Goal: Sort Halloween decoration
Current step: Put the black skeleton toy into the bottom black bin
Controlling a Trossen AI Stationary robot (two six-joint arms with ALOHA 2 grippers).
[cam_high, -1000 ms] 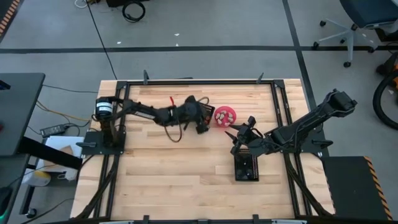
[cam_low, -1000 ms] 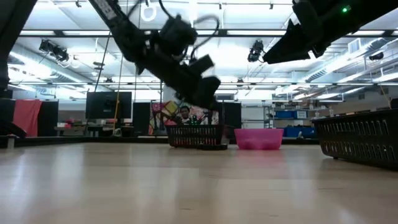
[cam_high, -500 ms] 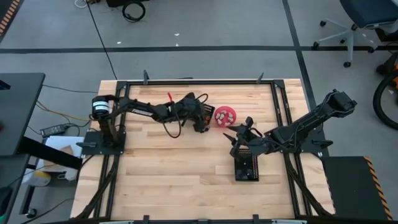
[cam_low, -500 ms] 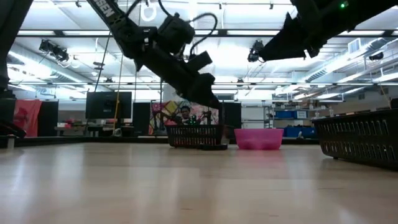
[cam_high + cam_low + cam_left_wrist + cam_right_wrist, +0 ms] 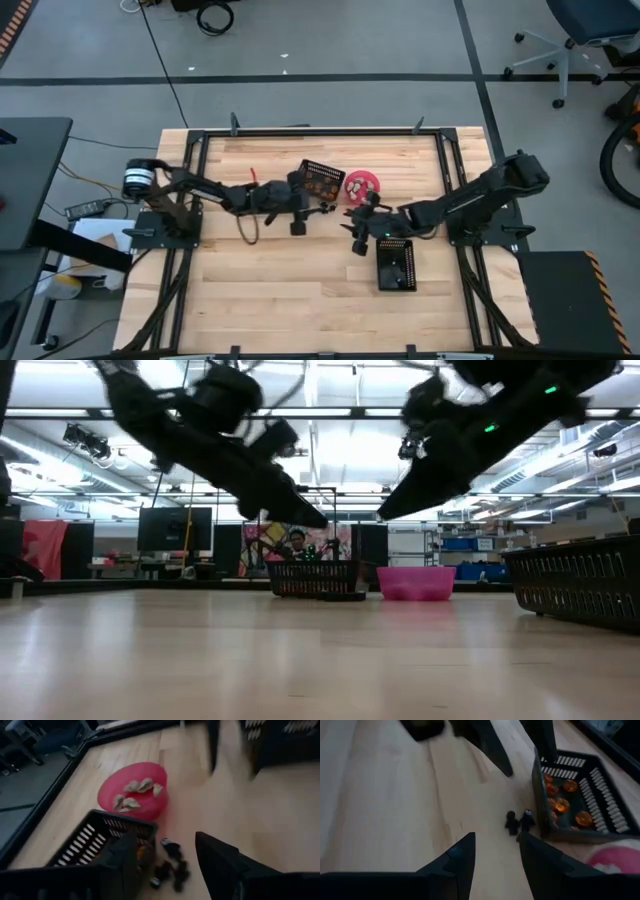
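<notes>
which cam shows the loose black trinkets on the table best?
Right wrist: black trinkets sit clear on bare wood beside the basket. Left wrist shows them blurred, partly behind its fingers. High and low views don't resolve them.

We see pale whitish trinkets [image 5: 135,794] heaped inside the pink bowl [image 5: 107,795]. Orange roundish ones [image 5: 562,800] lie scattered on the floor of a black mesh basket [image 5: 600,780]. A few black trinkets [image 5: 519,821] sit loose on the bench [image 5: 390,805], just beside that basket's wall.

Left gripper [image 5: 297,228] low over mid-table, jaws parted, empty — right gripper [image 5: 355,243] nearby, likewise parted
</notes>
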